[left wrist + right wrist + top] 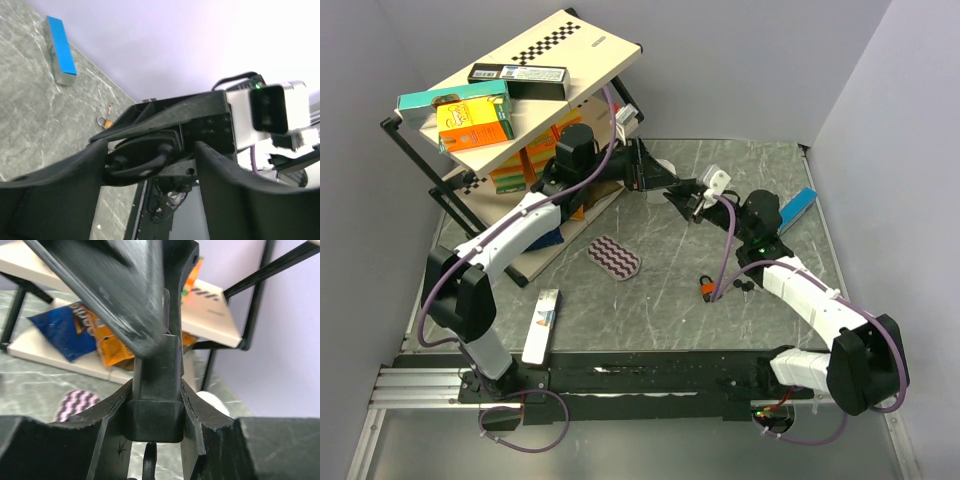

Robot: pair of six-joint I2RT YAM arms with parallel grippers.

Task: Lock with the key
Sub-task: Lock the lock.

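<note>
Only from above are both arms seen together: the left gripper [656, 177] and the right gripper [680, 194] are placed tip to tip near the middle of the table [650, 315], just beside the rack [575, 40]. The padlock [705, 286] is seen lying on the table next to the right forearm, apart from both grippers. A small dark piece beside it is too small to be named, so the key cannot be placed.

From the left wrist, the left jaws are shown wide, set either side of the right gripper's nose. The padlock and a blue box [60, 50] are seen on the table beyond. From the right wrist alone, the right jaws are seen pressed against both sides of a black block [152, 412] (what it belongs to cannot be told). A striped pouch [75, 402] is glimpsed behind.

The rack's top board is tilted and is loaded with a black box [518, 74], a teal box [450, 98] and an orange box [475, 122]. On a lower board, a blue bag [65, 330] and an orange bag [107, 347] are shown by the right wrist view. A white box [541, 325] is laid on the table near the left arm's base.

The table is grey and marbled, and is enclosed by pale lilac walls [880, 80].
</note>
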